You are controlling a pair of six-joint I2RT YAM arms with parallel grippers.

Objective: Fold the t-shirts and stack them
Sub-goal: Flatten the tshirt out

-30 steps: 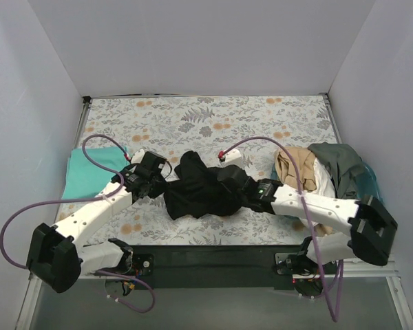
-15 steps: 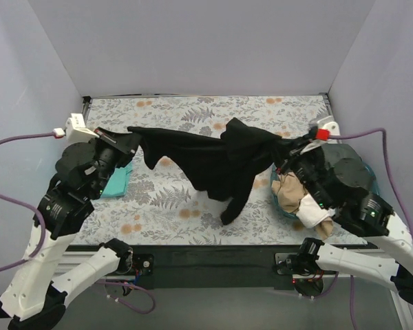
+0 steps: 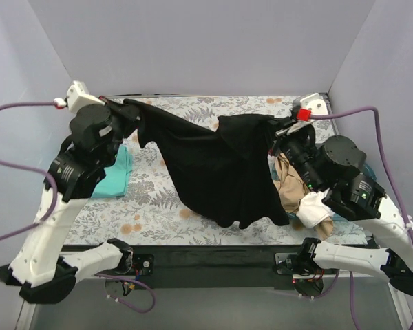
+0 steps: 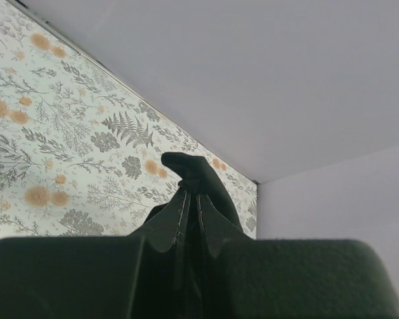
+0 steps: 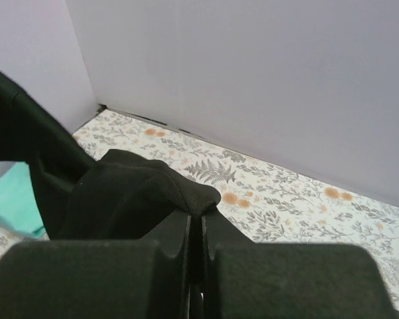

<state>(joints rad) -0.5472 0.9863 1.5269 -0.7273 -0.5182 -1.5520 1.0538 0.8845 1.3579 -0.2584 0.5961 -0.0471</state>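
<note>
The black t-shirt [image 3: 217, 168] hangs stretched in the air between both grippers, high above the floral table, its lower edge drooping toward the front. My left gripper [image 3: 126, 110] is shut on its left end; the left wrist view shows black cloth [image 4: 196, 176] pinched between the jaws. My right gripper [image 3: 279, 132] is shut on its right end; the right wrist view shows a fold of the black shirt [image 5: 139, 193] clamped in it. A teal t-shirt [image 3: 112, 177] lies flat at the left. Tan [image 3: 290, 185], white [image 3: 315, 210] and grey shirts sit heaped at the right.
The translucent teal basket [image 3: 369, 177] holds the heap at the right, mostly hidden by my right arm. Grey walls close the table on three sides. Purple cables loop from both wrists.
Both grippers have risen and drawn apart, lifting the black shirt off the table and spreading it; it now hangs wider and higher than half a second ago.
</note>
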